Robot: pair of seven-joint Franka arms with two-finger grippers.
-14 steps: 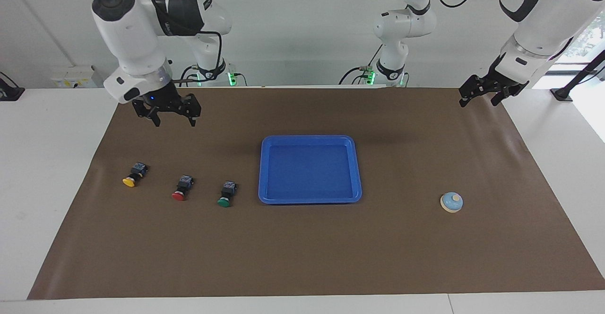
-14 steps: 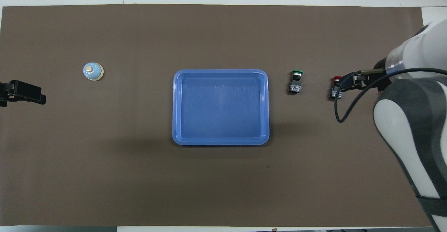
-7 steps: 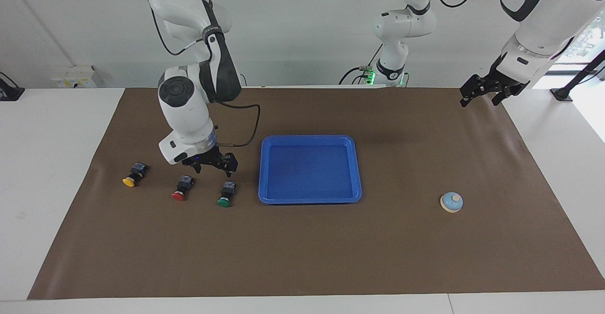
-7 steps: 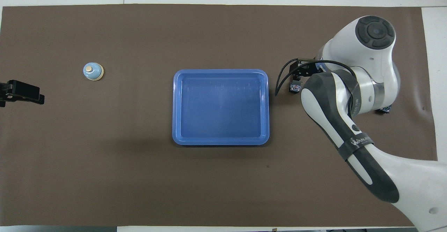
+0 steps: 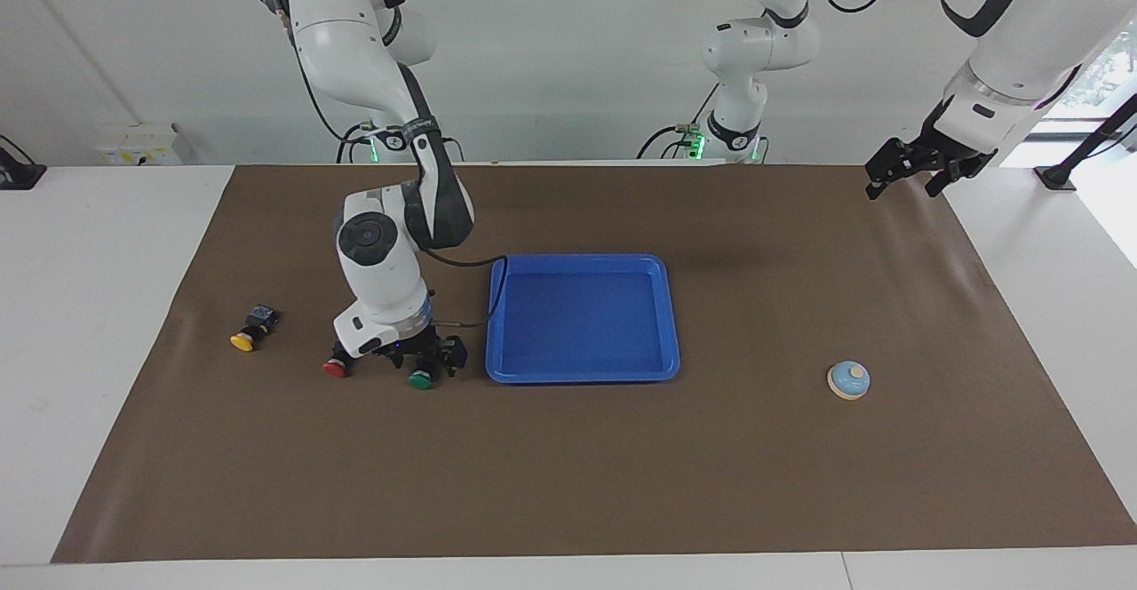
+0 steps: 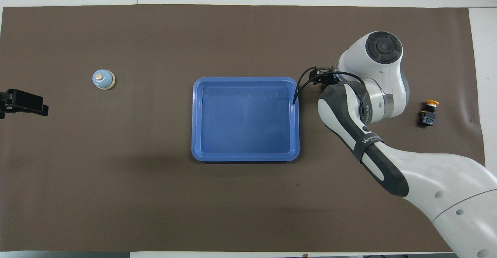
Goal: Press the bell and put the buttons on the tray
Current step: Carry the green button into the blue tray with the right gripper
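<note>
Right hand (image 5: 425,362) low — brown mat (image 5: 568,483).

Even bright light; soft shadows on mat (image 5: 568,483) (window glare at edge); sharp focus

The right arm bends steeply down, its wrist upright, its right claw (image 5: 425,361) spread wide low at the surface (image 5: 568,483). The left arm waits raised, its left claw (image 5: 915,172) spread.
</note>
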